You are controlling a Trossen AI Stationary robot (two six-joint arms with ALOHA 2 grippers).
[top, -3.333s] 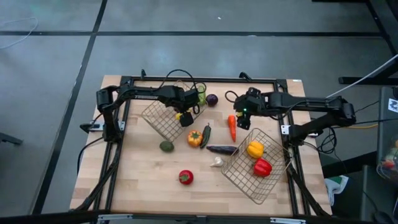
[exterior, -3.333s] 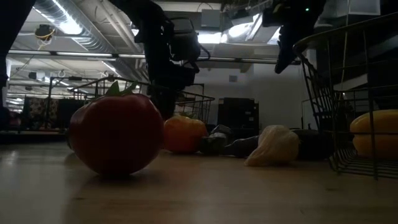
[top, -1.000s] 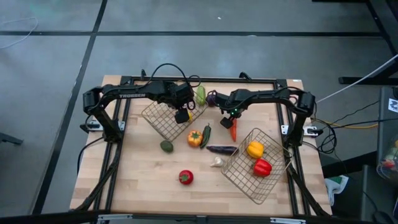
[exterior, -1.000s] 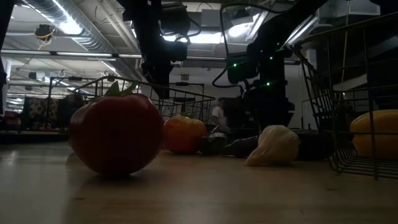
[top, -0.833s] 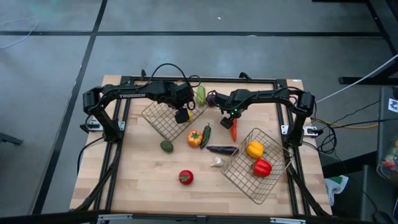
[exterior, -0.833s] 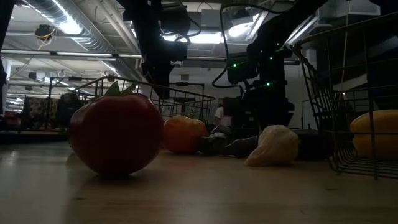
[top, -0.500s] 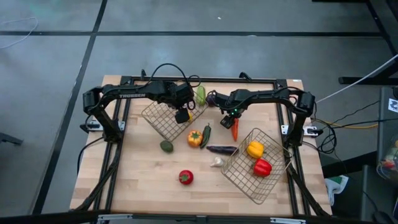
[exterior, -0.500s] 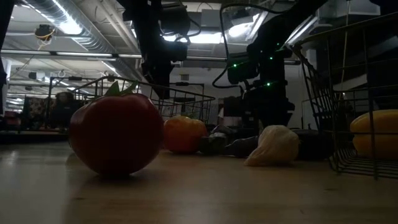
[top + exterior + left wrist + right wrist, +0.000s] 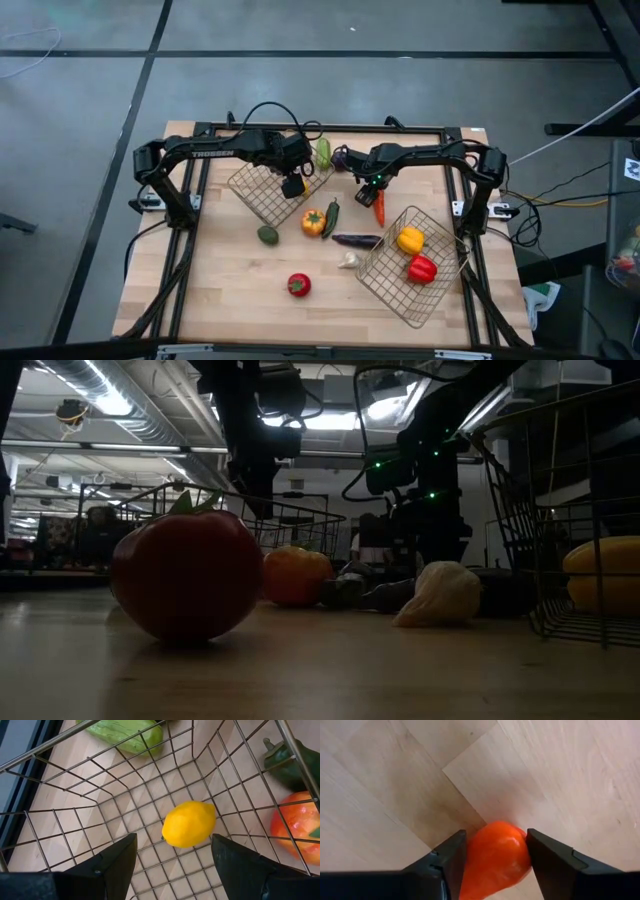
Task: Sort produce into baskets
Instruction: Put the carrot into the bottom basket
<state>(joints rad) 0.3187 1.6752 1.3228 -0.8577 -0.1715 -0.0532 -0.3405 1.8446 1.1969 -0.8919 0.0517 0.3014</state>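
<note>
From above, the left gripper (image 9: 293, 185) hangs over the left wire mesh basket (image 9: 262, 195) at about 11 o'clock on the pale wooden table (image 9: 220, 290), while the right gripper (image 9: 372, 186) sits at 12 o'clock over the thick end of the orange carrot (image 9: 379, 208). A light green cucumber (image 9: 323, 152) and a purple onion (image 9: 340, 158) lie just beyond the left basket; an orange pepper (image 9: 314, 222), a dark green pepper (image 9: 331, 217), an avocado (image 9: 267, 235), a dark aubergine (image 9: 356, 240), a pale garlic bulb (image 9: 348, 261) and a red tomato (image 9: 298, 285) are scattered mid-table. The right wire mesh basket (image 9: 400, 285) at 4 o'clock holds a yellow pepper (image 9: 410, 240) and a red pepper (image 9: 422, 268). At table height the tomato (image 9: 186, 573) looms in front, hiding much behind it; garlic (image 9: 437, 595) lies near the basket wall (image 9: 520, 510). The left wrist camera shows spread, empty fingers (image 9: 107, 867) above a yellow lemon (image 9: 188, 824) resting on the basket floor. The right wrist camera shows fingers (image 9: 447, 862) on both sides of the carrot (image 9: 495, 857), seemingly touching it.
</note>
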